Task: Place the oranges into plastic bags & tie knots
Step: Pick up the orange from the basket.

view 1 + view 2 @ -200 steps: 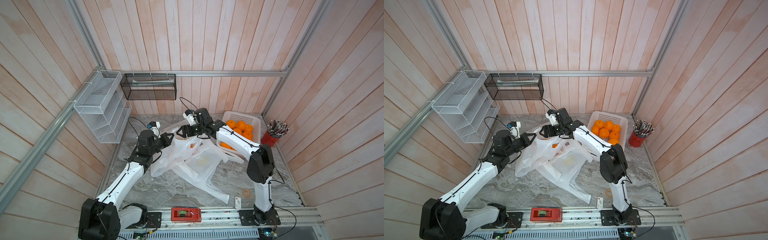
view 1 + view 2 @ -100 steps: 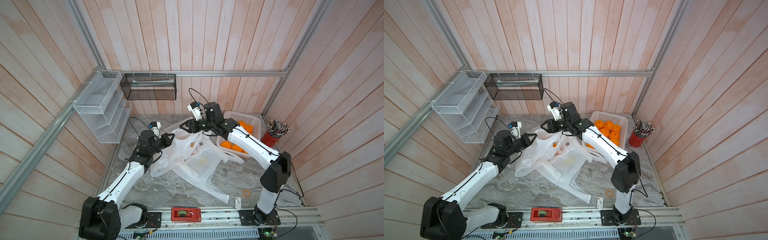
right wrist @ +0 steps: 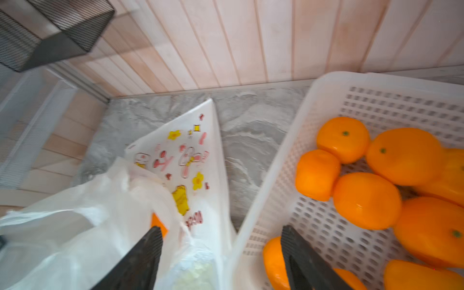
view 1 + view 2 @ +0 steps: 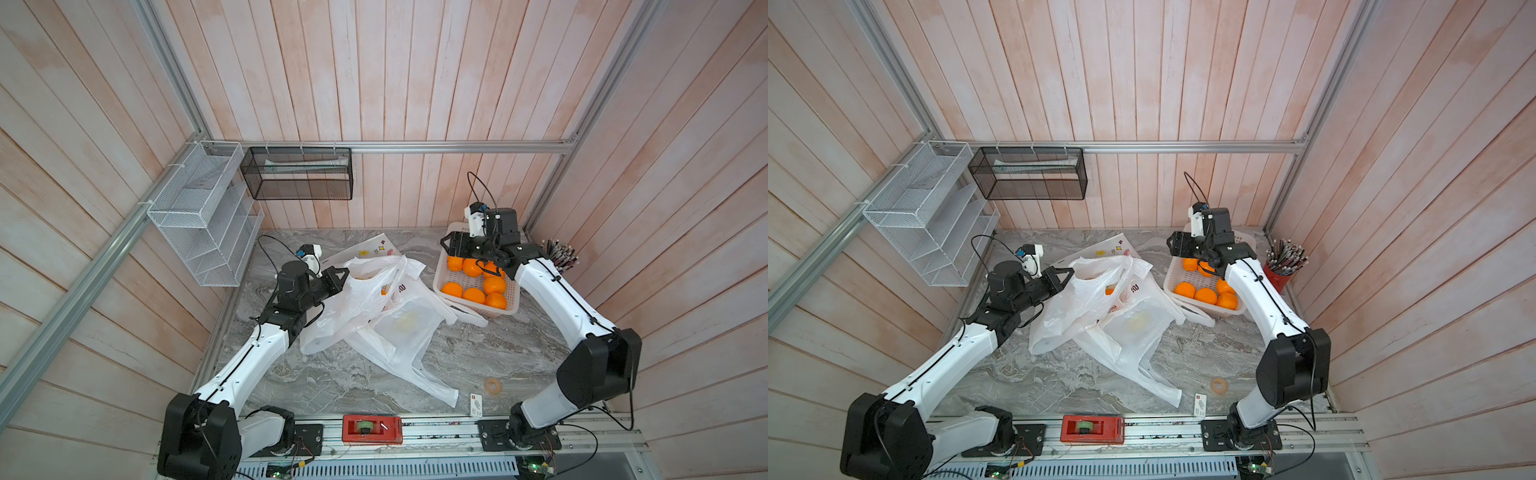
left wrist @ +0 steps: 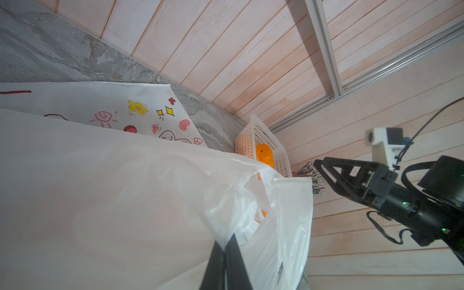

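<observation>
In both top views the left gripper [image 4: 340, 275] [image 4: 1064, 275] pinches the upper bag [image 4: 357, 303], well apart from the basket [image 4: 441, 277]; the plastic bags [image 4: 399, 332] lie heaped just beside the basket; the oranges [image 4: 473, 269] sit inside it, a lone orange [image 4: 385, 291] inside the upper bag; the right gripper [image 4: 451, 248] [image 4: 1173, 245] hangs over the basket's rim; in the left wrist view the left gripper [image 5: 225, 242] is clamped on the upper bag's [image 5: 125, 188] film, the basket [image 5: 263, 133] beyond; in the right wrist view the right gripper [image 3: 221, 228] stands spread wide and empty, astride the basket's [image 3: 276, 173] rim, oranges [image 3: 366, 198] beside one finger.

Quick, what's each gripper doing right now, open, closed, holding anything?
Left gripper: closed, pinching the plastic bag edge.
Right gripper: open, holding nothing, at the white basket rim.
</observation>
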Available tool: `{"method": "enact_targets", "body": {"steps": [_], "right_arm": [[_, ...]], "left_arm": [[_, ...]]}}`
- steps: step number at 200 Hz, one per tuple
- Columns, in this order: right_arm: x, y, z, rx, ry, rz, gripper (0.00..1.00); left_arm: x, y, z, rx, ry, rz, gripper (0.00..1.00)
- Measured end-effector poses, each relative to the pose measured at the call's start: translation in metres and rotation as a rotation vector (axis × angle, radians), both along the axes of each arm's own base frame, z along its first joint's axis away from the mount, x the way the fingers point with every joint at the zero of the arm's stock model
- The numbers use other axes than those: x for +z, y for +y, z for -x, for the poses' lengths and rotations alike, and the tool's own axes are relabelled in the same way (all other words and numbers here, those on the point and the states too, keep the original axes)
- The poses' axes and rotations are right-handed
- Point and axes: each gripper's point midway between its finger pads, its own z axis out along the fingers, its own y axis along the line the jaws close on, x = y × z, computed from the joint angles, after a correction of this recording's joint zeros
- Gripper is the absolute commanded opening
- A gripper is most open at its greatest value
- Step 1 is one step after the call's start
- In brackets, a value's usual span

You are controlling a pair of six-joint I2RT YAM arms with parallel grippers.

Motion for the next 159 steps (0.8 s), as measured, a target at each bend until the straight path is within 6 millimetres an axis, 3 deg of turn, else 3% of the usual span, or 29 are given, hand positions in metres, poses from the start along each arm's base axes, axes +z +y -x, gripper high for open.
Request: {"method": "enact_targets", "body": {"steps": [32, 55, 94, 159], "right_arm": [[-0.033, -0.054, -0.017, -0.099, 0.044, 0.143, 0.90], [-0.065, -0.078, -0.029, -0.107, 0.085, 0.269, 0.93], [-0.122, -0.091, -0.041, 0.020, 0.124, 0.510, 0.98], [-0.159, -0.095, -0.059, 0.200, 0.106, 0.711, 0.98]], "left_arm": [[-0.001, 0.001, 0.000, 0.005, -0.001, -0.008, 0.00], [-0.001, 0.002, -0.001, 0.011, -0.003, -0.014, 0.00], [-0.002, 0.004, -0.001, 0.018, -0.002, -0.021, 0.00], [-0.008, 0.005, 0.001, 0.015, 0.015, -0.039, 0.00]]}}
